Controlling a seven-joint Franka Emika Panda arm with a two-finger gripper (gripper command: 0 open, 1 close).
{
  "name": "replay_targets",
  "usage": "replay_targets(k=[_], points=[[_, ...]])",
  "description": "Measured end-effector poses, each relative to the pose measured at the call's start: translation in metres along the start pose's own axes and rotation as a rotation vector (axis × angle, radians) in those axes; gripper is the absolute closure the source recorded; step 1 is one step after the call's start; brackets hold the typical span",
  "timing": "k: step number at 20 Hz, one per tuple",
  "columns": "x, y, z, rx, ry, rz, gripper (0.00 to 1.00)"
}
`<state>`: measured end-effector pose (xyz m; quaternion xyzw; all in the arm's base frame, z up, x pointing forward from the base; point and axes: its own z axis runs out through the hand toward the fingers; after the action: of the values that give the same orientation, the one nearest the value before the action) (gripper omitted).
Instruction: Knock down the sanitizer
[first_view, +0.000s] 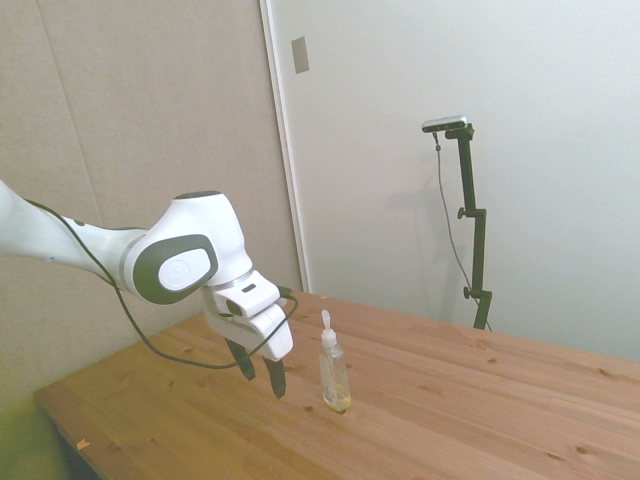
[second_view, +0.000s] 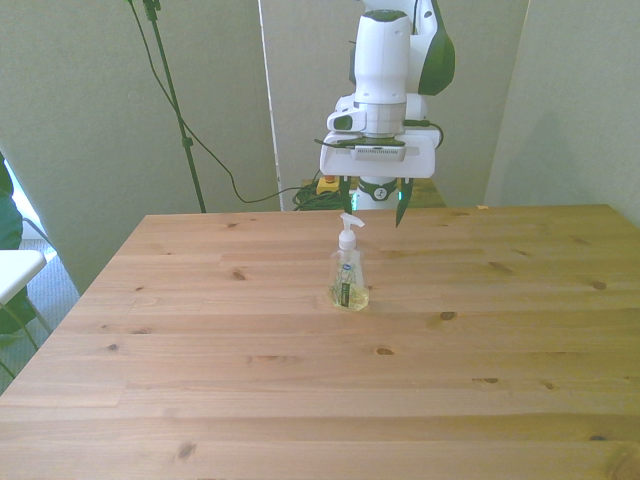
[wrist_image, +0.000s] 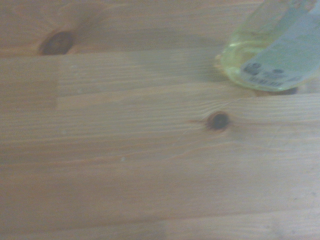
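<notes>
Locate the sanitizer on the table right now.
The sanitizer stands upright near the table's middle in the front view, just in front of the open gripper, not touching it.

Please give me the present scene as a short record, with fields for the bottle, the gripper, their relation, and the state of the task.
object: sanitizer, a clear bottle with a white pump top and a little yellowish liquid
object pose: upright on the wooden table
gripper: gripper, open, holds nothing
relation: gripper beside the sanitizer, apart from it, on the arm's side in the side view
gripper height: fingertips close above the table, about level with the lower bottle
wrist view: base of the sanitizer at the picture's edge
task state: sanitizer not yet knocked down
</notes>
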<state>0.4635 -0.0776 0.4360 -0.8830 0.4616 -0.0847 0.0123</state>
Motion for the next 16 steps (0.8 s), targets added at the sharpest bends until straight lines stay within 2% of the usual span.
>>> replay_targets(k=[7,16], points=[[0.025,-0.055,0.017,-0.012,0.006,0.02,1.0],[0.037,-0.065,0.018,-0.019,0.004,0.039,1.0]])
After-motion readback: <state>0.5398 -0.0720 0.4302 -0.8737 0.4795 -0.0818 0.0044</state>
